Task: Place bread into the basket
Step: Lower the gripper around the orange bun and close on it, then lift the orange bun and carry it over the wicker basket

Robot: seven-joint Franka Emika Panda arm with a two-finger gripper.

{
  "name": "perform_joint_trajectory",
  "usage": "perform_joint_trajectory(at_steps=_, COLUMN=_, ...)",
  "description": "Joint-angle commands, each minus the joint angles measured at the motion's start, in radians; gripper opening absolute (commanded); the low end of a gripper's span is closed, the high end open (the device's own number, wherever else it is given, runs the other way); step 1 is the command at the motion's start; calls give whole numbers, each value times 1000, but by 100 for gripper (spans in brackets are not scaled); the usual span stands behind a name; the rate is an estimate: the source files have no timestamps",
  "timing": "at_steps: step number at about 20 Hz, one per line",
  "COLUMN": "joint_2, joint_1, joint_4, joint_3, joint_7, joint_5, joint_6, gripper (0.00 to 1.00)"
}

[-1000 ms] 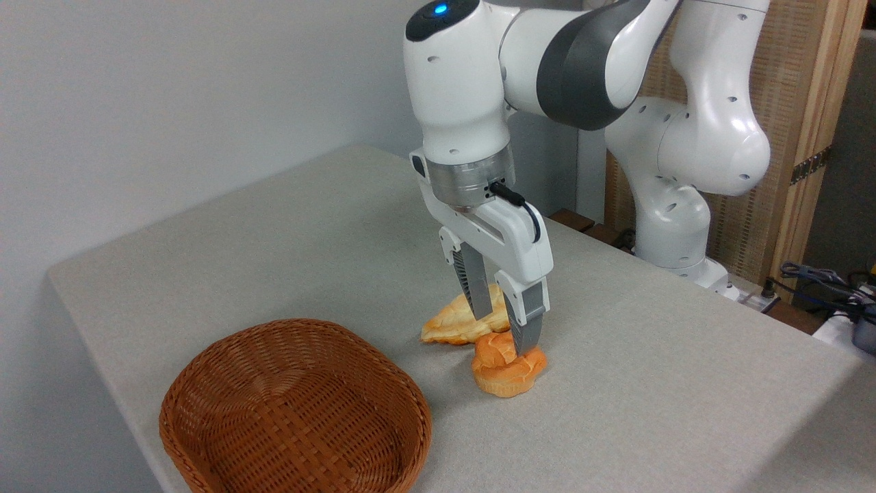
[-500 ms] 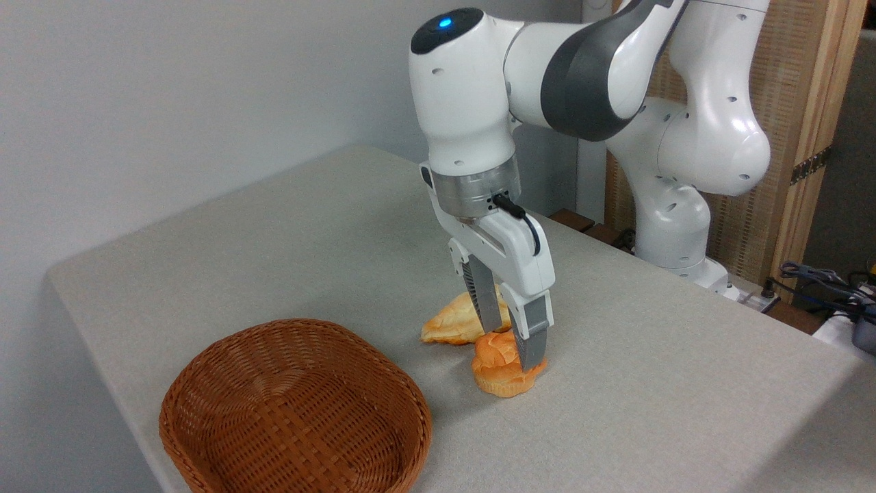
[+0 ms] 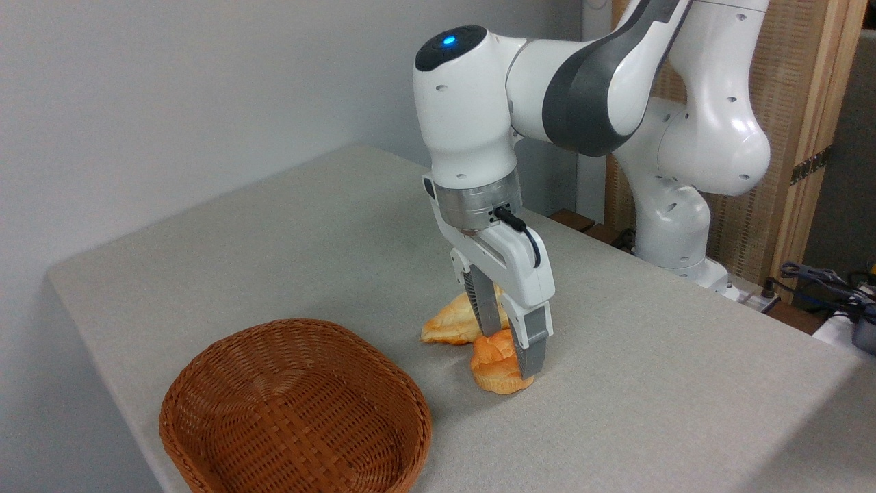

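Gripper open around the bread, lower centre of frame, bun resting on the table.

The two fingers pointed down with the small orange-golden bread between them; the near finger covered the bun's right side, the far one sat behind its top. The bun's shape looked unsqueezed. Its base appeared to touch the grey table, though contact could not be confirmed. The basket sat empty at lower left, apart from the bun. A pale golden loaf lay just behind the bun, partly hidden by the fingers.
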Motion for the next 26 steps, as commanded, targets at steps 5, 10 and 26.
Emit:
perform_joint_trajectory(at_steps=5, joint_2=-1, joint_1=-16, joint_4=-13, joint_3=13, joint_7=20, joint_5=10, joint_6=17, gripper=37)
perform_joint_trajectory(at_steps=10, joint_2=-3, joint_1=-18, joint_4=-10, joint_3=13, joint_7=20, joint_5=7, joint_6=15, gripper=32)
perform_joint_trajectory(at_steps=26, joint_2=51, joint_1=-19, joint_4=309, joint_3=7, joint_7=9, joint_5=-117, joint_6=-192, gripper=33)
